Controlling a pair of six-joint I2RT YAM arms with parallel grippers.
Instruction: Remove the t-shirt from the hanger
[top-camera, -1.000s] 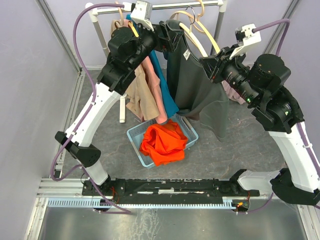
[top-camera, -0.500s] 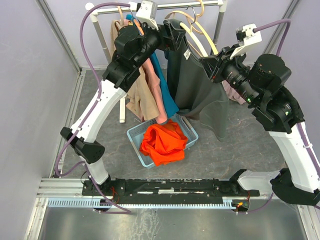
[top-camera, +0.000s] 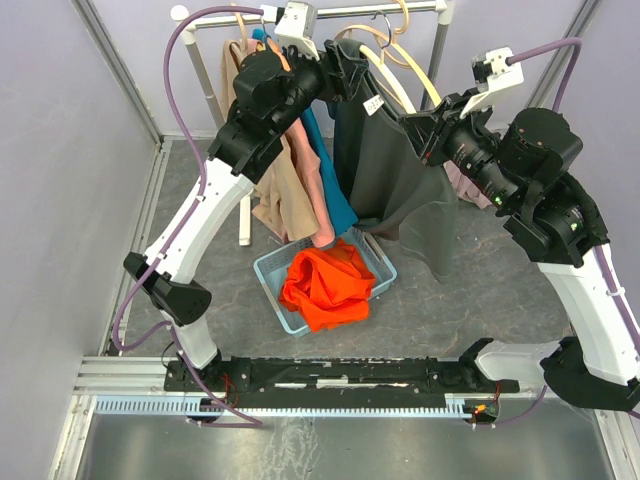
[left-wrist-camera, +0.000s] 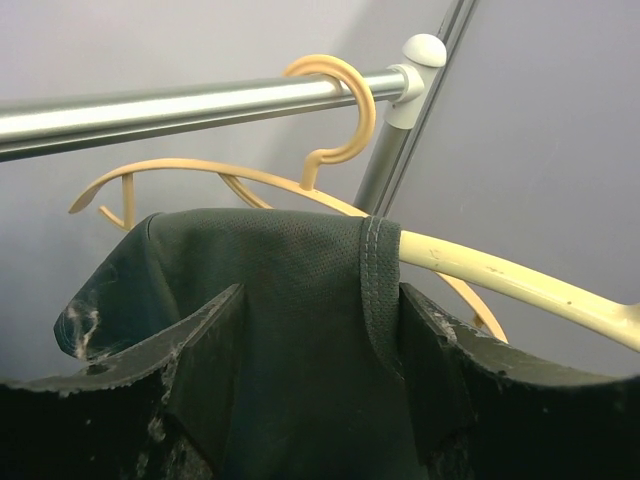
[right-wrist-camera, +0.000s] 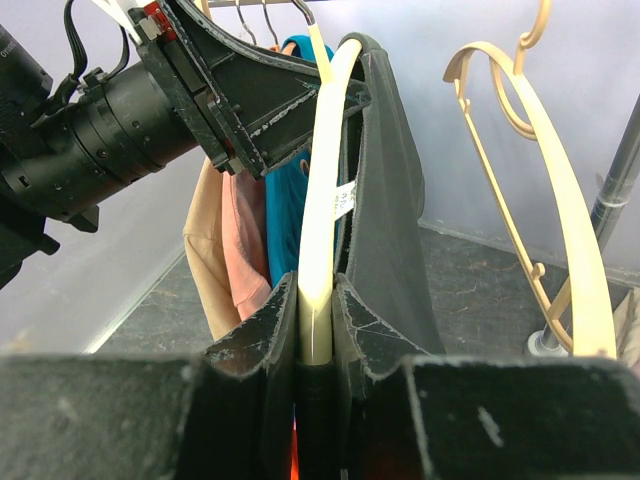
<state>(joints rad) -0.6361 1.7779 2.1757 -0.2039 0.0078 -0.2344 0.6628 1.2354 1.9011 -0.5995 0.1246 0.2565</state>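
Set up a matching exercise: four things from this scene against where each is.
1 grey t-shirt
2 orange garment
3 right gripper
4 bare hanger

A in the blue basket
B shut on the cream hanger
C hanging beside the grey t-shirt
D draped over the cream hanger

Pairs: 1-D, 2-A, 3-B, 4-C.

The t-shirt (left-wrist-camera: 280, 300) is matt dark cloth (fine mesh weave); the hanger (left-wrist-camera: 500, 272) is smooth cream plastic; the rail (left-wrist-camera: 150, 108) above is polished metal.

Blue basket (top-camera: 268, 287), orange cloth (top-camera: 325, 285), clothes rail (left-wrist-camera: 150, 105)
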